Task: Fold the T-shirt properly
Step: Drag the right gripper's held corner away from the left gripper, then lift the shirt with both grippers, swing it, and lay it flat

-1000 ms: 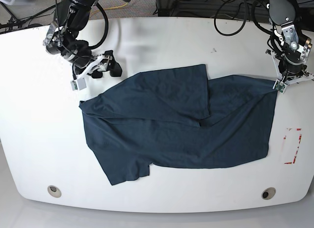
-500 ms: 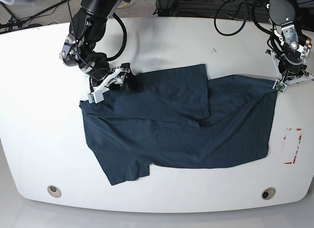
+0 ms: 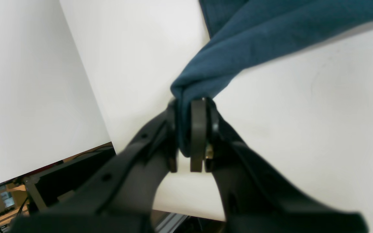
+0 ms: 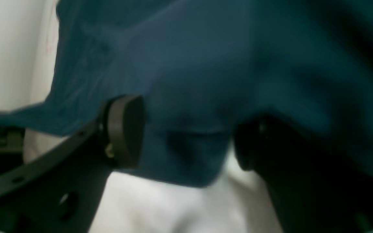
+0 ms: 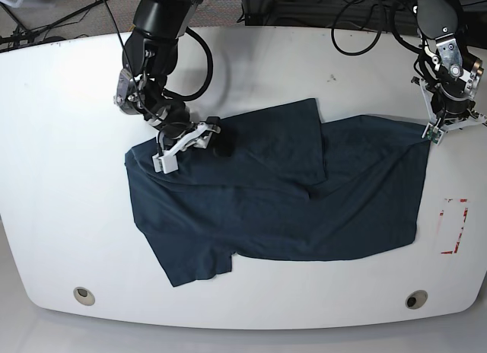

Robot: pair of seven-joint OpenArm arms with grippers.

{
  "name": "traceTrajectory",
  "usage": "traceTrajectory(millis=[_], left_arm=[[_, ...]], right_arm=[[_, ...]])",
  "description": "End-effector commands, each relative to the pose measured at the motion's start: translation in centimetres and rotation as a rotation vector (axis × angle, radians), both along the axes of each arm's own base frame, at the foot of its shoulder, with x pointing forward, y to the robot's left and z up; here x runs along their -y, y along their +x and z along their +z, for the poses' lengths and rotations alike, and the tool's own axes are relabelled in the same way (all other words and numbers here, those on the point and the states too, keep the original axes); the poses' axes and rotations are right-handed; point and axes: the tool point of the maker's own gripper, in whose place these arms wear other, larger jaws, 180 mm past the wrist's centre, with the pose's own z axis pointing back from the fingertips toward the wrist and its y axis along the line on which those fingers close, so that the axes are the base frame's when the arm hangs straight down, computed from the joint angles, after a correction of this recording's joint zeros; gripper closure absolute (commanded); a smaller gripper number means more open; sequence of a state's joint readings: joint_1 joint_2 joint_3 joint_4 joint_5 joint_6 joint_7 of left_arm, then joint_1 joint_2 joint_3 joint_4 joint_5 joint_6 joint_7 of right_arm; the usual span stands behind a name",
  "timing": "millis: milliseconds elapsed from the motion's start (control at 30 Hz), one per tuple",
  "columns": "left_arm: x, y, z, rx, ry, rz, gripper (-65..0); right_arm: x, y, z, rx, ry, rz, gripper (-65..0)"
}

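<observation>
Nearest the viewer, one T-shirt (image 5: pixel 281 193) lies spread on one white tabletop (image 5: pixel 68 216), a sleeve jutting toward the front edge and a folded flap across its upper middle. Bare tabletop borders the cloth on every side, widest at the left of the base view and along the far edge; two round holes (image 5: pixel 84 295) sit near the front rim, and a red outlined mark (image 5: pixel 453 226) lies just off the cloth's right side.

Two arms are present. The right gripper (image 5: pixel 204 140) sits over the shirt's upper-left part; in its wrist view the jaws stand spread, one pad (image 4: pixel 125 129) against the cloth (image 4: pixel 206 81) and the other dark and blurred beyond a hanging fold. Whether the pads touch the tabletop cannot be told, as the cloth hides the region beneath.

Farther back, the left gripper (image 5: pixel 436 130) meets the shirt's far right corner. Its wrist view shows the jaws pressed together on a bunched tip of fabric (image 3: pixel 206 81), which rises from the left gripper (image 3: pixel 188 136) and is cut off at the frame's upper edge.

Cables (image 5: pixel 365 18) beyond the tabletop are only partly visible.
</observation>
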State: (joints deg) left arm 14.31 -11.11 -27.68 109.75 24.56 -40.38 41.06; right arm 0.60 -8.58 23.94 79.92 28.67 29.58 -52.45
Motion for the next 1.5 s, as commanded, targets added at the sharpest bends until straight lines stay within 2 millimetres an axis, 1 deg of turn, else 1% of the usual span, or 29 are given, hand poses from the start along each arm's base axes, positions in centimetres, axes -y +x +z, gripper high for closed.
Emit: traceTrajectory(millis=[0,133,233,367,433,500,533,633,700,767,867,933,1000,1033,1100,1333,1467], left_arm=[[-0.4,0.5,1.1,0.030,0.025,-0.004,-0.1],[-0.4,0.5,1.1,0.030,0.025,-0.004,-0.1],[-0.4,0.6,1.2,0.031,0.025,-0.004,-0.1],[-0.4,0.6,1.2,0.031,0.025,-0.004,-0.1],[-0.3,0.6,1.1,0.031,0.024,-0.004,-0.1],[-0.3,0.6,1.1,0.031,0.024,-0.004,-0.1],[-0.3,0.6,1.1,0.031,0.024,-0.004,-0.1],[-0.3,0.6,1.1,0.031,0.024,-0.004,-0.1],[-0.3,0.6,1.1,0.031,0.024,-0.004,-0.1],[-0.3,0.6,1.1,0.031,0.024,-0.004,-0.1],[-0.3,0.6,1.1,0.031,0.024,-0.004,-0.1],[-0.3,0.6,1.1,0.031,0.023,-0.005,-0.1],[-0.3,0.6,1.1,0.031,0.023,-0.005,-0.1],[-0.3,0.6,1.1,0.031,0.023,-0.005,-0.1],[-0.2,0.7,1.2,0.034,0.023,-0.006,-0.1],[-0.1,0.9,1.3,0.045,0.019,-0.014,-0.1],[1.3,1.4,1.2,0.091,-0.027,-0.042,-0.1]], right_arm=[[0.3,-1.4,-0.8,-0.060,-0.058,0.018,-39.3],[0.2,-2.1,-0.7,-0.060,-0.071,0.021,-38.8],[0.3,-2.1,-0.6,-0.056,-0.075,0.020,-38.7],[0.2,-2.8,-1.2,-0.078,-0.081,0.028,-38.5],[0.2,-2.8,-1.3,-0.079,-0.080,0.028,-37.7],[0.1,-3.0,-1.6,-0.090,-0.075,0.031,-33.9],[0.0,-3.2,-1.8,-0.097,-0.072,0.033,-30.8],[-0.1,-3.4,-2.1,-0.111,-0.067,0.034,-18.2],[-0.2,-3.5,-2.2,-0.114,-0.067,0.035,-12.4],[-0.1,-3.6,-2.3,-0.117,-0.067,0.032,-8.6],[0.1,-3.6,-2.4,-0.127,-0.069,0.018,-0.6],[0.5,-3.3,-1.7,-0.105,-0.080,0.011,0.0],[1.0,-3.9,-1.3,-0.092,-0.099,0.005,0.0],[1.2,-3.9,-0.7,-0.076,-0.111,0.003,0.0],[2.5,-4.1,0.5,-0.036,-0.155,-0.004,0.0],[6.7,-7.1,3.6,0.037,-0.334,0.031,0.0],[7.7,-8.7,5.2,0.090,-0.390,0.092,0.0]])
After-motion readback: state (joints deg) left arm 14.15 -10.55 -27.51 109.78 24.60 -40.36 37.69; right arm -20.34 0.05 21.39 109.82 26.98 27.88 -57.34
